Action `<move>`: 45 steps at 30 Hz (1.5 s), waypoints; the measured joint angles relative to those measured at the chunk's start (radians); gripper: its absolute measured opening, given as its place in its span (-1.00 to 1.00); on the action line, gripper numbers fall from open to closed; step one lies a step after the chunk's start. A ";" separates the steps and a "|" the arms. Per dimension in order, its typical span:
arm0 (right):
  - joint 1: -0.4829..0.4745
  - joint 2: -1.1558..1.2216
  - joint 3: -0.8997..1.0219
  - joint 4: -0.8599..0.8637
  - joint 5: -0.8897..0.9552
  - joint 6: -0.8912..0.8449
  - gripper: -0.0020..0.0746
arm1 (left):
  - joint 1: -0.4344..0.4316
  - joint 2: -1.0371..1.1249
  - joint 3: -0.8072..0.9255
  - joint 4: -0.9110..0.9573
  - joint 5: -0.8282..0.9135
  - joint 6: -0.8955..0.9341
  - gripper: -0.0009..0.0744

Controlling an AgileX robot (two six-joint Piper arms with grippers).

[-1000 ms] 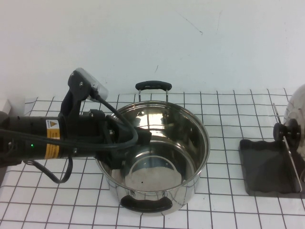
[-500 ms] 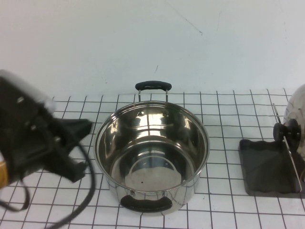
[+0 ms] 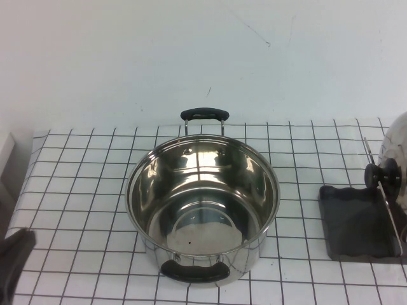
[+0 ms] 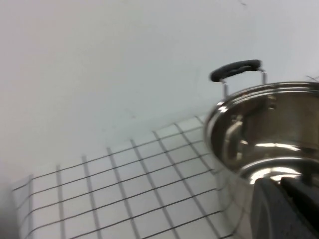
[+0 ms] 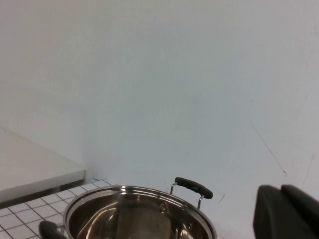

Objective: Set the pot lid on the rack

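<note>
The pot lid [image 3: 397, 136] stands on edge at the far right, partly cut off by the view's edge. Its black knob [image 3: 383, 173] faces the pot, against the rack's thin wire frame [image 3: 385, 202]. The rack's dark grey tray [image 3: 353, 222] lies flat right of the pot. My left gripper [image 3: 15, 253] is at the table's front left corner, away from the lid; in the left wrist view the left gripper [image 4: 280, 182] is shut and empty. My right gripper [image 5: 280, 190] is out of the high view; in its wrist view it is shut and empty.
A deep steel pot [image 3: 202, 210] with two black handles stands open mid-table on the white grid mat; it also shows in the left wrist view [image 4: 264, 134] and the right wrist view [image 5: 134, 214]. A white wall rises behind. A pale block [image 3: 5, 147] sits at the far left.
My left arm has pulled back from over the pot's left rim, leftward and toward the front, until only its tip shows in the corner. Pot, lid and rack have not moved.
</note>
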 joint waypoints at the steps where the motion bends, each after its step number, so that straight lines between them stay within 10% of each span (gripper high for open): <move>1: 0.000 -0.003 0.007 -0.001 0.000 0.000 -0.95 | 0.000 -0.033 0.023 -0.002 0.026 -0.004 -0.98; 26: 0.000 -0.003 0.089 -0.002 -0.094 -0.005 -0.95 | 0.000 -0.152 0.251 -0.006 -0.069 -0.042 -0.98; 37: 0.000 -0.013 0.204 0.014 -0.501 -0.124 -0.95 | 0.000 -0.152 0.251 -0.006 -0.098 -0.042 -0.98; 45: -0.041 -0.052 0.248 -0.763 -0.612 0.585 -0.95 | 0.000 -0.152 0.251 -0.005 -0.105 -0.042 -0.98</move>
